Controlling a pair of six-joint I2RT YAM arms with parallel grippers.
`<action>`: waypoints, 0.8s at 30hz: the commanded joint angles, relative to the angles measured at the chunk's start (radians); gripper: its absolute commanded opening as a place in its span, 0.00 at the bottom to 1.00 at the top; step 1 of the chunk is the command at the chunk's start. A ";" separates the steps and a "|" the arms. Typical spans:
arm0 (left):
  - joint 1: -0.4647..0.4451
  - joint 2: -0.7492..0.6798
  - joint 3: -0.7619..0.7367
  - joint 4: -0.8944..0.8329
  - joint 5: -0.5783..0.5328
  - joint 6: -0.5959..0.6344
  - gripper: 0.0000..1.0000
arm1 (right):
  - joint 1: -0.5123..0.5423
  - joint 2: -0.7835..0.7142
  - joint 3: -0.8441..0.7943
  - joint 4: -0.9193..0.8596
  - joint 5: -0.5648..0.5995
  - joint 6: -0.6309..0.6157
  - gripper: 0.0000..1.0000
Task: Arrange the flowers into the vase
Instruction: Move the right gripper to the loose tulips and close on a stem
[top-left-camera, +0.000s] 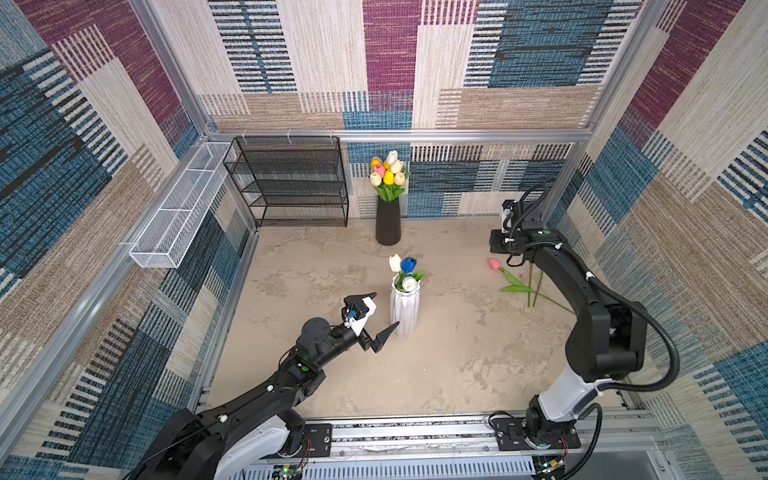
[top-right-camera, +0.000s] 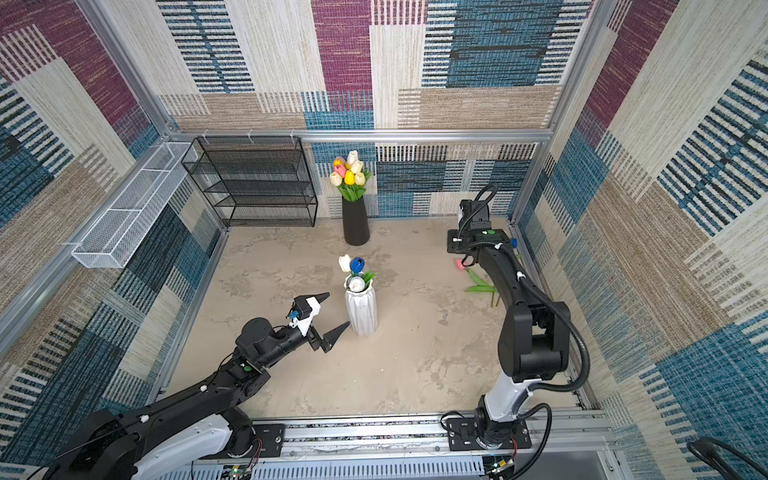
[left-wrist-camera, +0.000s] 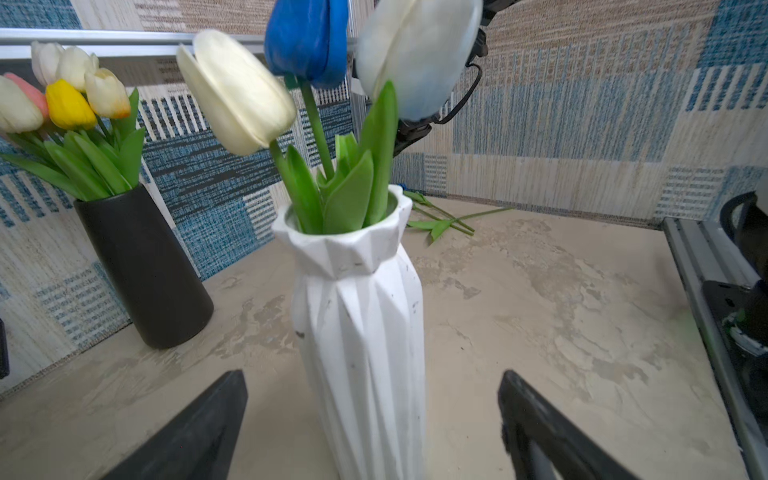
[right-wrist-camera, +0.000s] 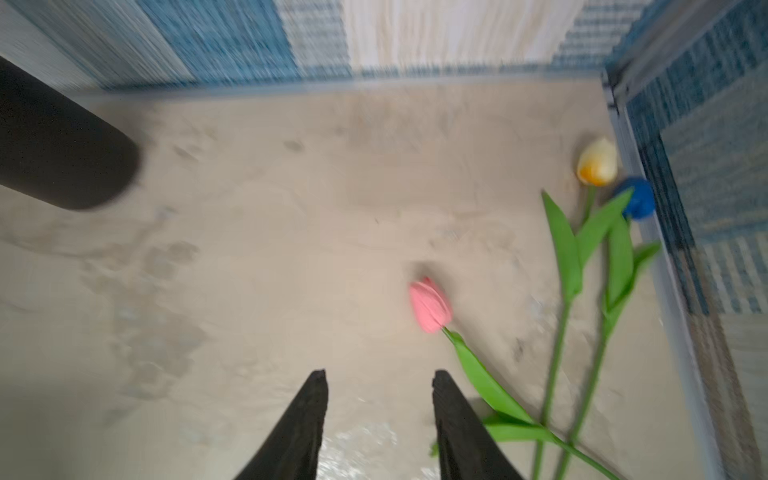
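We are looking into a booth walled in woven patchwork of blue, plum and beige, over a mottled beige surface (top-left-camera: 332, 374). A ribbed white vase (top-left-camera: 404, 309) is standing mid-surface, holding a cream tulip (top-left-camera: 395, 262), a blue tulip (top-left-camera: 409, 264) and a white tulip (top-left-camera: 409, 284), with green leaves rising from its rim. Near the right wall a pink tulip (top-left-camera: 494, 263), a cream-orange tulip (right-wrist-camera: 597, 162) and a loose blue tulip (right-wrist-camera: 636, 203) are lying flat, their long green stems crossing. A black vase (top-left-camera: 387, 224) at the back is carrying a bunch (top-left-camera: 388, 172) of yellow, pink and cream heads. The left jaws are gaping wide just beside the white vase, gripping nothing. The right jaws are hanging near the pink tulip, partly open and empty.
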 joint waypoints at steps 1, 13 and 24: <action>-0.001 0.021 0.001 0.057 0.005 0.019 0.97 | -0.074 0.071 0.011 -0.185 0.090 -0.155 0.45; -0.001 0.058 -0.002 0.083 -0.023 0.030 0.98 | -0.227 0.231 0.029 -0.190 0.061 -0.330 0.50; 0.000 0.058 0.018 0.067 -0.026 0.039 0.98 | -0.266 0.339 0.146 -0.017 0.033 -0.091 0.46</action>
